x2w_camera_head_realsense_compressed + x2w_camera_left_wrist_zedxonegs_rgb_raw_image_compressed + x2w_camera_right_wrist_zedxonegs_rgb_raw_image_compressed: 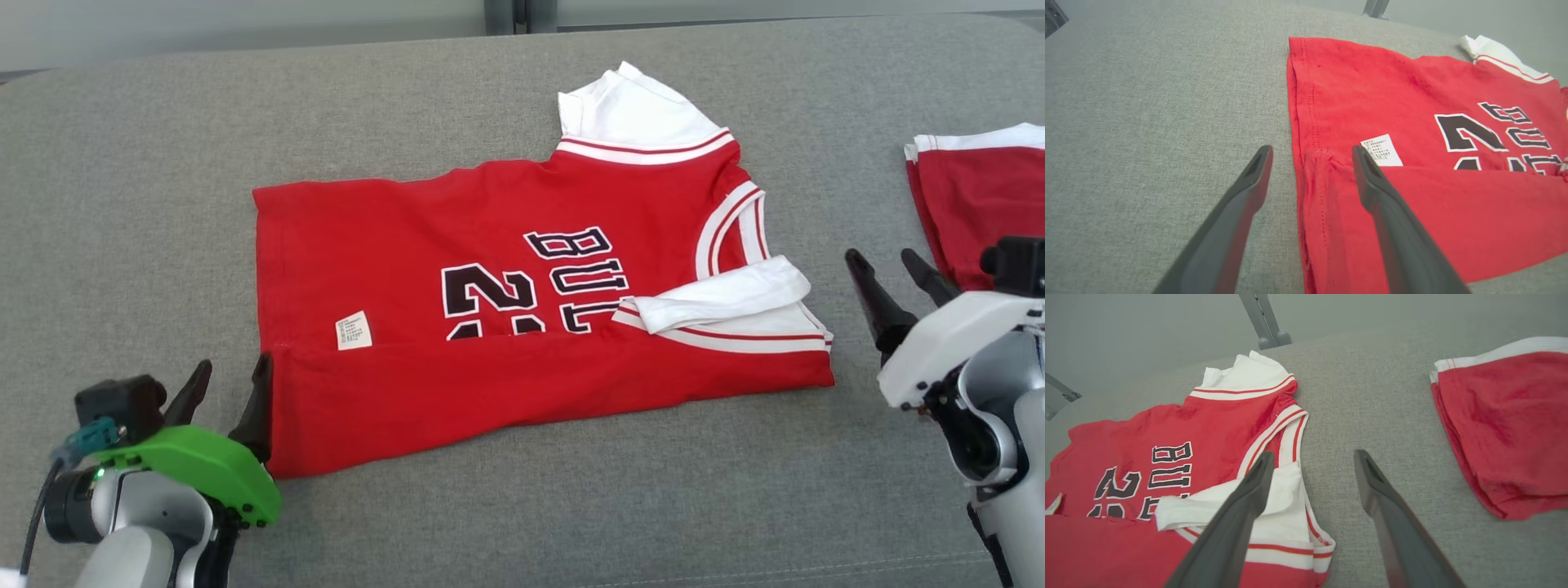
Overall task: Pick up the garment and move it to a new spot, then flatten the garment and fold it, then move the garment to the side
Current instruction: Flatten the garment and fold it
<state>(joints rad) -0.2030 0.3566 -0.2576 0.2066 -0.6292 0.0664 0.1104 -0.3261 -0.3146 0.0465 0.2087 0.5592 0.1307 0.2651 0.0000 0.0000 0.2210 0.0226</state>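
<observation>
The garment (408,237) is a red jersey with white sleeves and dark lettering, lying flat on the grey cushion (122,204). Its near long edge is folded up over the front, covering the lower part of the lettering. My left gripper (233,364) stands open at the hem's near corner. In the left wrist view, one of its fingers (1388,212) is over the folded flap of the garment (1372,94) and the other over bare cushion. My right gripper (880,256) is open just beyond the shoulder end. Its left finger (1237,514) hangs over bare cushion beside the white sleeve of the garment (1208,428), holding nothing.
A second red piece with white trim (980,196) lies at the right edge, close behind my right gripper, also seen as a folded red cloth (1502,428). A bare strip of cushion separates the two cloths. Metal legs (1265,330) stand beyond the far edge.
</observation>
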